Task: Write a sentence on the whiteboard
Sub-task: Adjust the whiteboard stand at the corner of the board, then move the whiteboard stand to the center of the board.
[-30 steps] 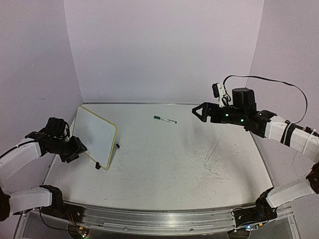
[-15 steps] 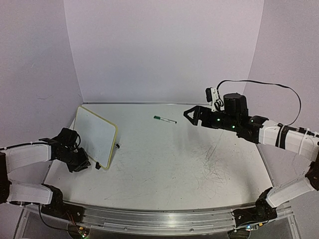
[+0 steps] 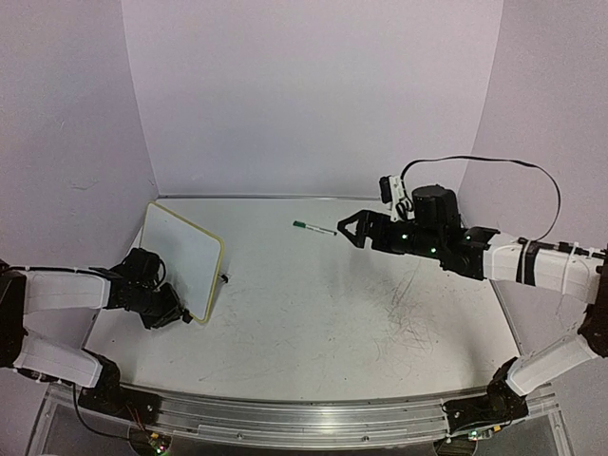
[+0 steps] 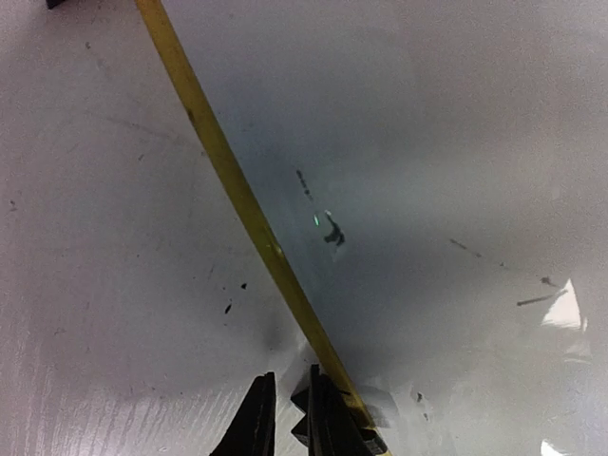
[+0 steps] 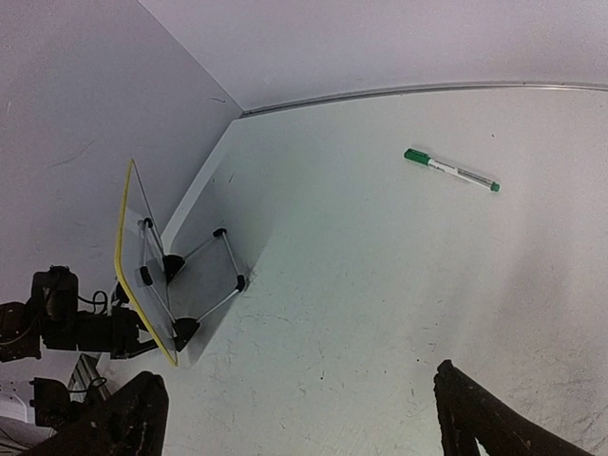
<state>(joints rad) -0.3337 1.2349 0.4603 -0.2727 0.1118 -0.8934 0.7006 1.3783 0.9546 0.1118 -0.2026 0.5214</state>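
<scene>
The whiteboard [image 3: 180,258] stands tilted at the left of the table, its pale-yellow frame [image 4: 237,195] crossing the left wrist view. My left gripper [image 3: 177,314] sits low at the board's near bottom corner. Its jaws [image 4: 287,423] are almost closed with only a thin gap and nothing between them; the right finger lies against the frame by a black clip foot [image 4: 369,439]. A green pen [image 3: 314,227] lies at the back middle, also in the right wrist view [image 5: 450,170]. My right gripper [image 3: 348,229] is open and empty, hovering just right of the pen.
The right wrist view shows the board's back edge-on [image 5: 142,256] with its wire stand and black feet [image 5: 185,330], and my left arm [image 5: 57,318] behind it. The scuffed table surface [image 3: 380,313] and the purple back wall [image 3: 313,104] bound the space.
My left gripper has moved right and in to the board's near bottom corner. My right gripper has moved left, closer to the green pen. The board and the pen have not moved.
</scene>
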